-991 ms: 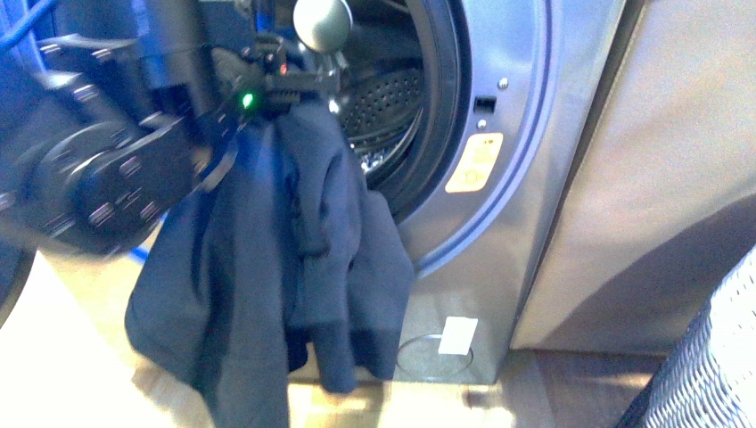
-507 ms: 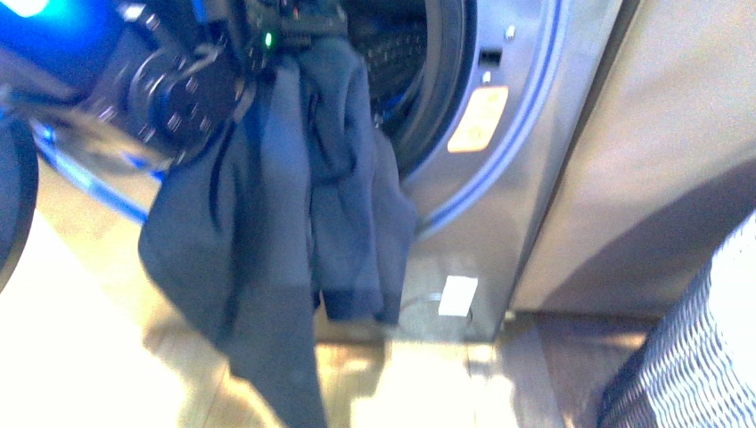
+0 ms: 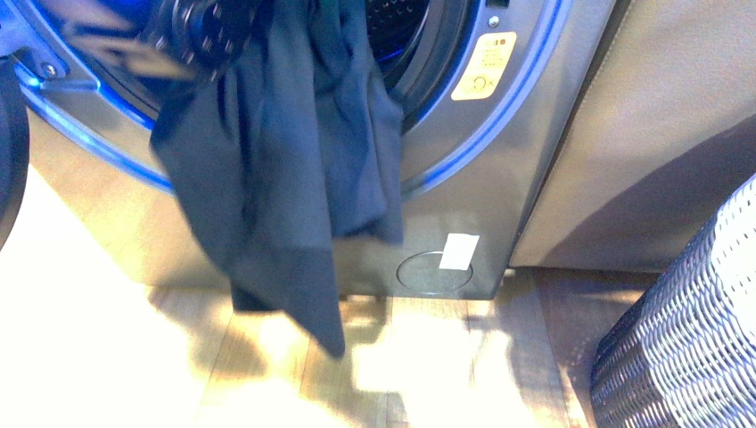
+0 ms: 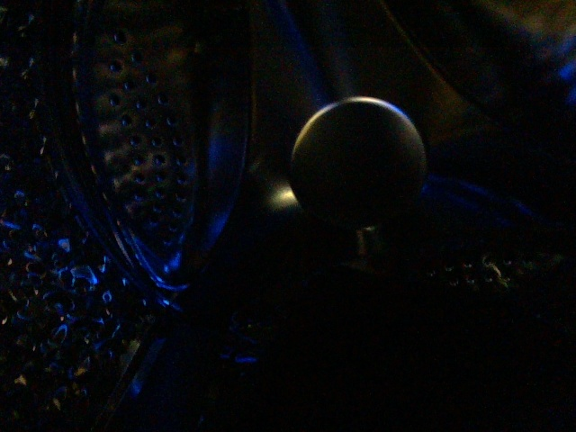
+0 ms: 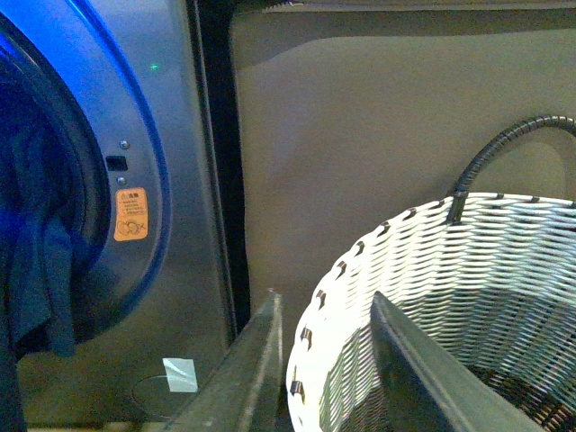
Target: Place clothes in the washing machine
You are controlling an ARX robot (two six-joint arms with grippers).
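Observation:
The clothes (image 3: 285,160), a limp navy garment, hang from the top of the front view. They drape over the lower lip of the washing machine (image 3: 499,169) porthole, and the longest end reaches almost to the floor. My left gripper is shut on the clothes above the frame; only its arm's black joint (image 3: 192,27) shows. The left wrist view is dark. In the right wrist view the clothes (image 5: 36,270) hang in the washing machine (image 5: 171,180) opening. My right gripper (image 5: 328,360) is open, with nothing between its fingers, over the rim of the white basket (image 5: 405,234).
The white woven basket (image 3: 686,330) stands at the right on the wooden floor (image 3: 107,357). A flat grey-brown box (image 3: 660,134) sits right of the machine. A black handle (image 5: 504,144) arches over the basket. The dark door edge (image 3: 9,160) is at far left.
The whole scene has slid upward in the front view. The left arm has lifted the clothes higher against the porthole, and its gripper has passed out of the top of the frame.

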